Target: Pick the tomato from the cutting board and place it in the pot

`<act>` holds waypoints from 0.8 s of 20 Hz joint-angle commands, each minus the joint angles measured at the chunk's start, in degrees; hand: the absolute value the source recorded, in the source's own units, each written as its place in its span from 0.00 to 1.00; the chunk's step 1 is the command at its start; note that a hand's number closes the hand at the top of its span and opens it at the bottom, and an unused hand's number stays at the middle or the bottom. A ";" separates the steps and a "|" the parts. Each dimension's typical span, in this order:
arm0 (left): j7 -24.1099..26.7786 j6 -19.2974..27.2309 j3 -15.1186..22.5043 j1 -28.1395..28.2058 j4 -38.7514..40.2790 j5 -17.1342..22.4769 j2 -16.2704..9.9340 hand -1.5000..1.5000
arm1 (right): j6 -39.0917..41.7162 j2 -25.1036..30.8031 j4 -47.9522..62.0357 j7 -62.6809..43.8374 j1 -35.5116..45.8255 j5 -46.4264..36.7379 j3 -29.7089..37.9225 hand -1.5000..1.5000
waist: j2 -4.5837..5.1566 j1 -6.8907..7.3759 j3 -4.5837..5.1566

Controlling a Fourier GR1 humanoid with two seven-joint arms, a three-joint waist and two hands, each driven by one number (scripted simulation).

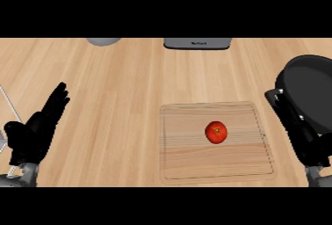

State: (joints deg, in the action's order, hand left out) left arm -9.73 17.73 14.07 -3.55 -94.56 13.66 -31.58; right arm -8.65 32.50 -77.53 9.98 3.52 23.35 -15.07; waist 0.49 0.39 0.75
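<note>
A red tomato [216, 132] lies on a light wooden cutting board [188, 162], near the board's middle. The black pot [310, 88] stands at the counter's right edge, partly cut off by the view. My right hand [299, 127] is at the lower right, between the board and the pot, with straight fingers pointing up; it holds nothing and partly covers the pot's near side. At the lower left my left hand [37, 127] rests open, fingers up, far from the board.
A grey appliance [197, 43] sits at the counter's back edge, with a grey rounded object [103, 41] to its left. A thin metal rod [9, 103] shows at the far left edge.
</note>
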 commanded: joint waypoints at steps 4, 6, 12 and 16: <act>3.79 -0.34 -1.13 -6.23 -3.08 1.86 3.74 0.50 | 23.83 -0.67 -5.81 2.57 15.24 6.51 -5.30 1.00 | 0.46 6.39 -1.00; 4.82 -0.02 -1.96 -8.56 -3.98 2.85 5.09 0.50 | 30.03 -1.88 -8.65 4.83 19.25 8.17 -7.15 1.00 | 1.00 9.56 -1.14; 6.39 0.44 -2.80 -11.69 -1.89 4.96 9.05 0.50 | 38.08 7.68 -0.24 24.59 28.31 -7.60 -5.82 0.00 | 2.35 6.50 -1.22; 6.73 0.69 -3.15 -11.83 -1.33 4.78 9.37 0.50 | 45.24 10.46 4.02 38.43 31.14 -12.51 -5.56 0.00 | 1.85 5.63 -1.26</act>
State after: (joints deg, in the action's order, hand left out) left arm -3.76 17.96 11.14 -14.70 -96.24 18.51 -23.15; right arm 28.97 40.60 -76.87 36.05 31.32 15.45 -20.43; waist 2.35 6.37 -0.38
